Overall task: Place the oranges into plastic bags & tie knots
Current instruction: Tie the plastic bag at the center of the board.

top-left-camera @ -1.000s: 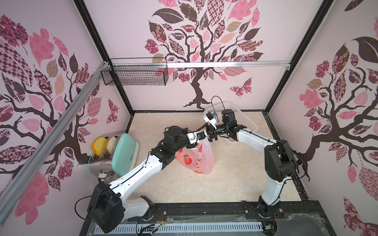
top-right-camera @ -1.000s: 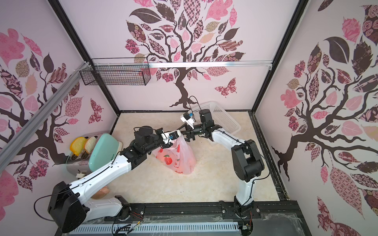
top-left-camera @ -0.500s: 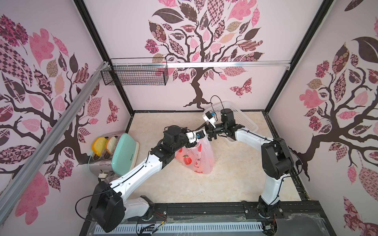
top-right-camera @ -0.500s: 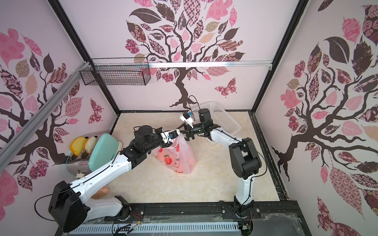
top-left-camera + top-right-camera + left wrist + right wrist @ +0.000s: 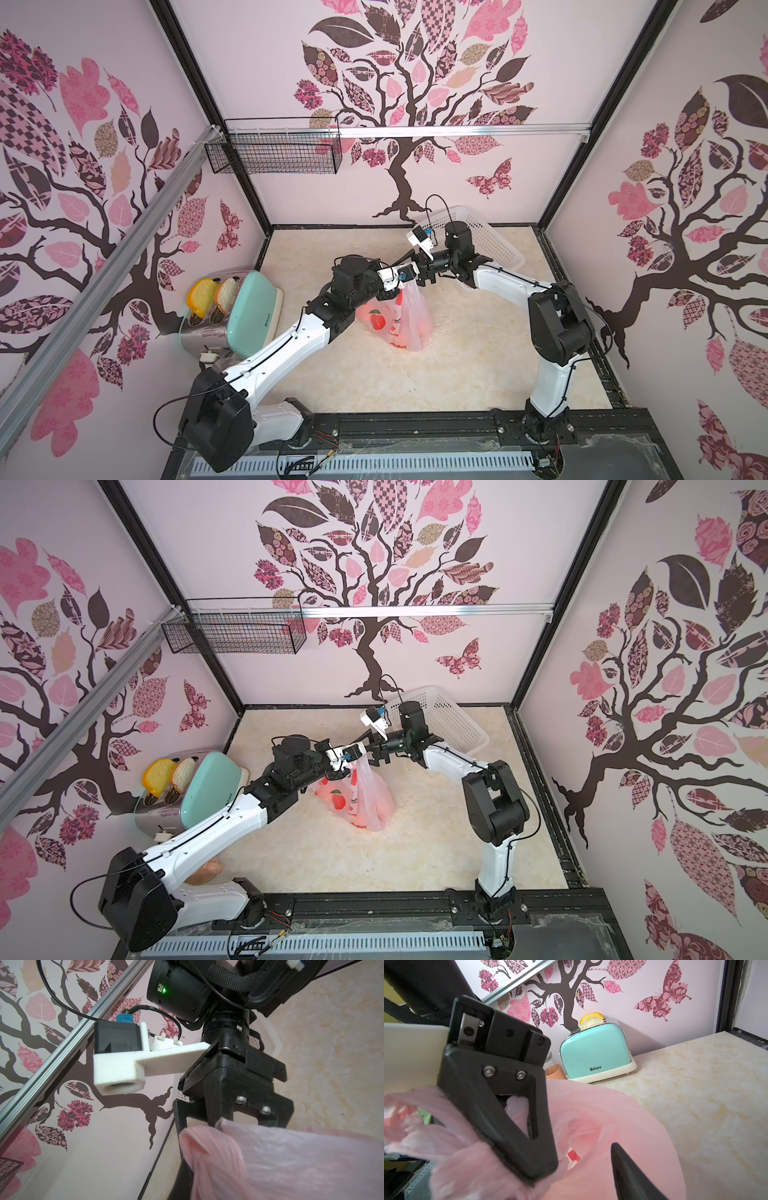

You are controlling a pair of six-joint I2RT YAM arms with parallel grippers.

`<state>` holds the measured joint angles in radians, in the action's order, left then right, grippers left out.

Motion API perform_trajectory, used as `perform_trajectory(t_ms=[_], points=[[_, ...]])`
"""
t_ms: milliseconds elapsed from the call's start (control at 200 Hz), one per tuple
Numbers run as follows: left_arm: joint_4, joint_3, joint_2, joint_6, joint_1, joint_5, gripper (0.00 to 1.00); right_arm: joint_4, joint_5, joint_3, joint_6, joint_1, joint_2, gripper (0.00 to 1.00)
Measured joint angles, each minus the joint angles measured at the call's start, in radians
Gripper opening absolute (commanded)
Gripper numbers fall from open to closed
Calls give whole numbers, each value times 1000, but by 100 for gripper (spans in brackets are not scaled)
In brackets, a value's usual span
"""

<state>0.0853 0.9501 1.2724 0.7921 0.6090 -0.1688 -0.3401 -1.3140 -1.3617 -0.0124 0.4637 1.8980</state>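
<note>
At the middle of the cream, marble-patterned surface (image 5: 465, 374), the plastic bag (image 5: 409, 322) stands as a thin, translucent pink cone of crinkled film printed with red fruit. Its wide base is down and its long axis rises to a narrow gathered neck. The oranges (image 5: 365, 313) show only as a dim orange roundness through its base. The left claw (image 5: 390, 292) is clamped tight on the pleated neck film. The right claw (image 5: 228, 1123) faces it from the opposite side, its matte black fingers (image 5: 181, 1118) spread apart astride the bag's top; whether they touch the film cannot be told.
</note>
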Motion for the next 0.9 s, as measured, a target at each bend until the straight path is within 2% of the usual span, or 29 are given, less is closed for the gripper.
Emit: perform_trajectory(t_ms=[155, 230, 545, 700, 900], points=[[0, 5, 0, -3, -3, 5, 0, -10, 12, 0, -14, 9, 2, 42], [0, 5, 0, -5, -5, 7, 0, 4, 24, 0, -6, 13, 2, 39], [-2, 5, 0, -7, -15, 5, 0, 47, 61, 0, 19, 11, 2, 8], [-9, 5, 0, -9, -15, 5, 0, 76, 93, 0, 32, 4, -3, 0], [-14, 5, 0, -10, -15, 5, 0, 150, 168, 0, 70, -2, -36, 0]])
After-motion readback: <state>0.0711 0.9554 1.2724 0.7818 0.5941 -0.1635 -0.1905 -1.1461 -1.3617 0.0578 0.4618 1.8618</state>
